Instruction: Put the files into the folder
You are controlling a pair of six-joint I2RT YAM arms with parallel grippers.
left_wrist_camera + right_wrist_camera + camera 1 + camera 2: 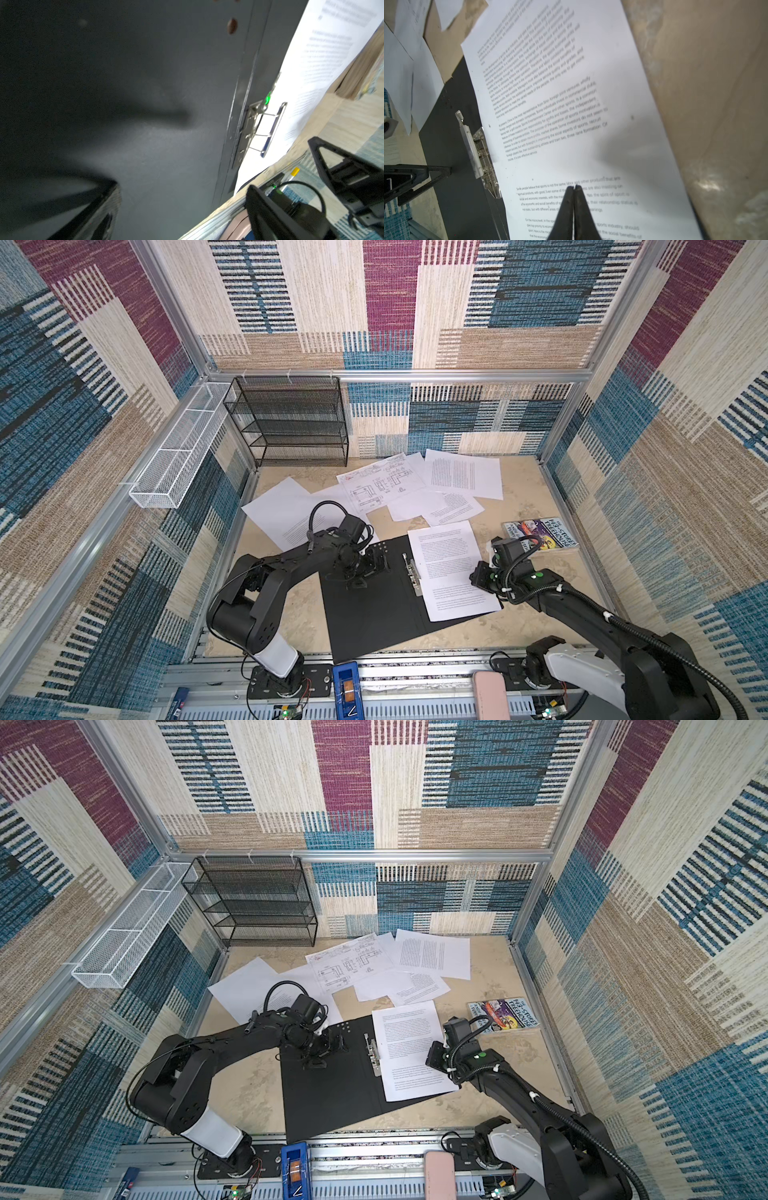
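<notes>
We see our right gripper (574, 188) clenched empty over the printed sheet (571, 104), likely to nudge it square, and our left gripper (376, 562) released above the folder (365, 614).

Beneath the right gripper (573, 187), whose black fingers look like matt plastic, lies a printed sheet (571, 104) of smooth, matt white paper. Near its tips, the spine clip (479, 153) is bright, polished metal. Under the left gripper (368, 570), the folder (374, 614) shows a matt black, faintly grainy inside. Around the right gripper, the table (528, 506) looks like mottled beige stone with a dull sheen. The book (540, 533) near it has a glossy cover.
</notes>
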